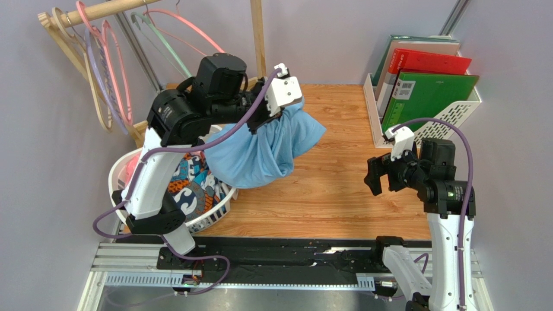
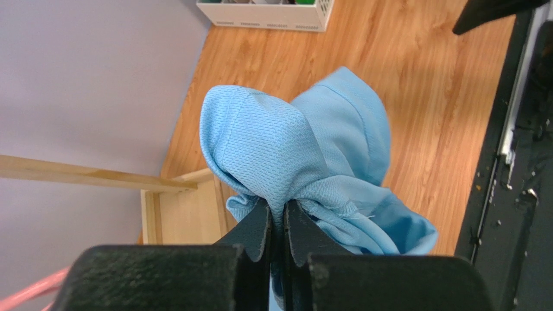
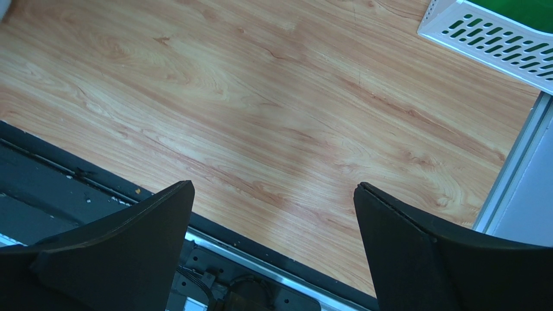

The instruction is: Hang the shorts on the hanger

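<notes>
My left gripper (image 1: pixel 280 107) is shut on a fold of the light blue shorts (image 1: pixel 266 152) and holds them up above the table, just right of the basket. In the left wrist view the fingers (image 2: pixel 256 227) pinch the mesh cloth of the shorts (image 2: pixel 279 149), which bunches over them. No drawstring or label shows. The thin salmon-pink hanger (image 1: pixel 198 34) hangs on the wooden rail at the top left, behind the left arm. My right gripper (image 1: pixel 373 175) is open and empty over the table's right side, and its wrist view (image 3: pixel 272 188) shows bare wood and the table's black front edge between the fingers.
A white laundry basket (image 1: pixel 123 170) at the left holds a patterned cloth (image 1: pixel 195 184) and something pink. Other hangers, mint-green (image 1: pixel 165 48) and wooden (image 1: pixel 65 39), share the rail. A wooden post (image 1: pixel 258 39) stands behind. A white file rack (image 1: pixel 454 110) with folders stands at the back right.
</notes>
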Robot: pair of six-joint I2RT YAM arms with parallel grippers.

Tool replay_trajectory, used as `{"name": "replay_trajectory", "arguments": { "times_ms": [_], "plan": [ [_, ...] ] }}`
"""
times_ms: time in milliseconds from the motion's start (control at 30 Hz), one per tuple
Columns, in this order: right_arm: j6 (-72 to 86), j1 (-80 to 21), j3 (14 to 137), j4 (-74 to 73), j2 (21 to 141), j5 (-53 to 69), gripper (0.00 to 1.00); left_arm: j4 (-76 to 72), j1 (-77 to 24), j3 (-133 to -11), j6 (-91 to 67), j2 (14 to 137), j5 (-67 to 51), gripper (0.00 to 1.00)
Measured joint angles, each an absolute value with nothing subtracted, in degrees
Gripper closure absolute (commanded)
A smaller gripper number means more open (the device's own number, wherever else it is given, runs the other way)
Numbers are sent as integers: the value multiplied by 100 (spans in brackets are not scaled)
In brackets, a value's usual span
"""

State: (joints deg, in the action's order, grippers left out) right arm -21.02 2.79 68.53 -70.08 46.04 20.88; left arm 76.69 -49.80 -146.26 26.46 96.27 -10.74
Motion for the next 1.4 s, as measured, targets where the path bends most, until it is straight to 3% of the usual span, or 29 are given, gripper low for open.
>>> {"name": "replay_trajectory", "arguments": {
  "times_ms": [467,667,800,833,967,1167,1233,1300,1400],
  "plan": [
    [-1400,515,6912,-6761,4984,2523,0,4672,-5336,-14374,1968,9762,-996,100],
    [-1234,666,6963,-6674,4989,2517,0,3704,-5363,-13517,1800,9640,-893,100],
    [-1168,760,6995,-6652,5024,2471,0,3135,-5221,-11985,1675,9229,-849,100],
    [-1162,775,6997,-6648,5035,2445,0,3065,-5194,-11430,1669,9030,-915,92],
    [-1199,808,6997,-6659,5059,2355,0,3544,-4829,-9467,2228,8425,-1273,78],
    [-1400,821,6875,-6681,5129,2340,3,4584,-4431,-7850,3181,8348,-1317,76],
    [-1527,829,6759,-6713,5260,2458,6,4864,-4180,-7808,3238,8519,-1245,58],
    [-1651,834,6670,-6733,5393,2615,8,5004,-4025,-7983,3186,8746,-1120,24],
    [-1861,832,6479,-6777,5690,2943,9,5172,-3863,-8525,2993,9164,-1247,13]
  ]
}}
